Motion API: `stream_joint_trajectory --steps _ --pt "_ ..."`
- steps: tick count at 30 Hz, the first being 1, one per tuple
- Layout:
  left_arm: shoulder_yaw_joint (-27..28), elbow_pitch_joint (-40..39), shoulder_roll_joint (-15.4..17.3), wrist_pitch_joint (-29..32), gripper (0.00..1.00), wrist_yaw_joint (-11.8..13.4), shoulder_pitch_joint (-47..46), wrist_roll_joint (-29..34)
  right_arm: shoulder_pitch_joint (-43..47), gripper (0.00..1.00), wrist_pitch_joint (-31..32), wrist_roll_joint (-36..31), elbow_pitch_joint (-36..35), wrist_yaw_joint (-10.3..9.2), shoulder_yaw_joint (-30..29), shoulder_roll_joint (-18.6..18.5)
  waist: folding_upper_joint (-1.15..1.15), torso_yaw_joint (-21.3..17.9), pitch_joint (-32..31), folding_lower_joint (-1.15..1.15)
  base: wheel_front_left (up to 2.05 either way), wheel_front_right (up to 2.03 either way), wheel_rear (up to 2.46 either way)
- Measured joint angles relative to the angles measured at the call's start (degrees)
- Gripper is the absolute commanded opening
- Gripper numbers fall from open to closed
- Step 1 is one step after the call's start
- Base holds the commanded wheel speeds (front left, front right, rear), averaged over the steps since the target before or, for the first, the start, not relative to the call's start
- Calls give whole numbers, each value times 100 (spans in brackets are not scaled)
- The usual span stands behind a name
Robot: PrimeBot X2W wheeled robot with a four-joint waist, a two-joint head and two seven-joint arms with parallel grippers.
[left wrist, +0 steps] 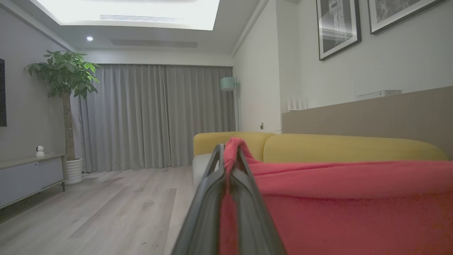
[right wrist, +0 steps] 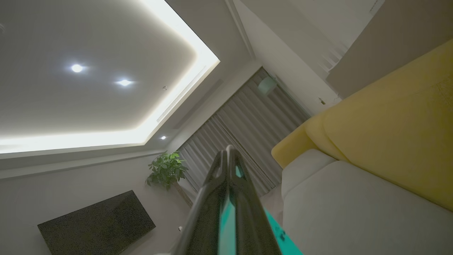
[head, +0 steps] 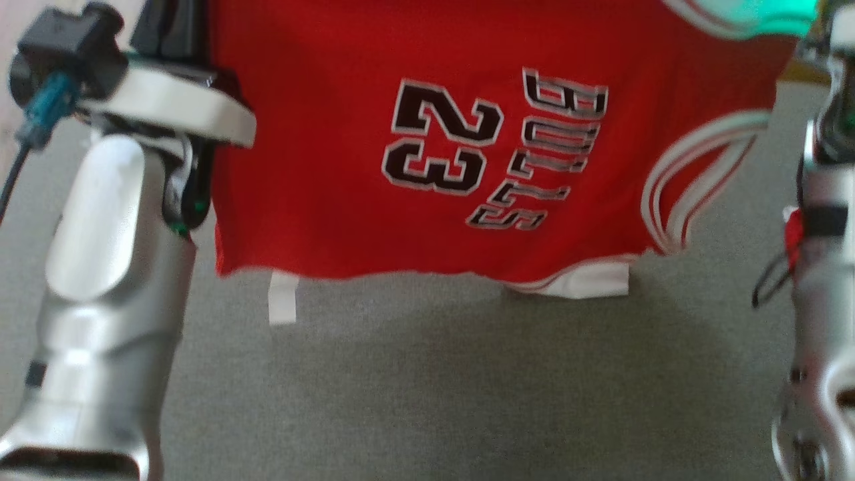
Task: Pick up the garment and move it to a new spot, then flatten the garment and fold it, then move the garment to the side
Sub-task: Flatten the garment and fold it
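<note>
The garment (head: 374, 167) is a red jersey with a black "23" and lettering, held up and stretched between my two arms above a grey surface (head: 427, 381). My left gripper (head: 170, 30) is at its upper left corner. In the left wrist view that gripper (left wrist: 228, 148) is shut with red cloth (left wrist: 354, 205) bunched between the fingers. My right gripper (right wrist: 226, 150) is shut on the jersey's upper right corner (right wrist: 226, 219). Teal light shows on the garment's upper right corner (head: 755, 20) in the head view. White hem pieces (head: 588, 282) hang at the lower edge.
A sofa with a yellow back (left wrist: 336, 148) and a pale seat (right wrist: 354, 209) lies beyond the garment. A potted plant (left wrist: 65, 76), a low cabinet (left wrist: 28, 175), grey curtains (left wrist: 155, 117) and wooden floor (left wrist: 106, 212) lie to the left. A dark screen (right wrist: 95, 226) shows in the right wrist view.
</note>
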Motion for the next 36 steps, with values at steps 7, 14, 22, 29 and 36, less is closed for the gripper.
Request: stream_joint_trajectory --steps 7,14,22,29,36 --pt "-33 1112 -80 -568 0 432 -1261 453 -1754 0 -797 -709 1210 0 -122 52 0 43 610 2 0 0 0" --pt "188 1610 -240 -1071 0 651 -2576 549 -3164 0 -1293 -648 1657 0 -40 -214 0 70 1063 0 0 0 0" --pt "548 1432 -339 -1073 0 655 -1596 543 -2433 0 -1335 136 1323 0 120 -401 0 -112 1326 0 0 0 0" --pt "994 1179 -736 -1070 0 563 915 476 602 0 -1228 1154 684 0 566 -449 0 -286 1144 -2 0 0 0" --pt "1346 1178 -870 -1065 0 298 2815 332 2958 0 -811 1759 294 0 1055 -327 0 -430 707 -3 0 0 0"
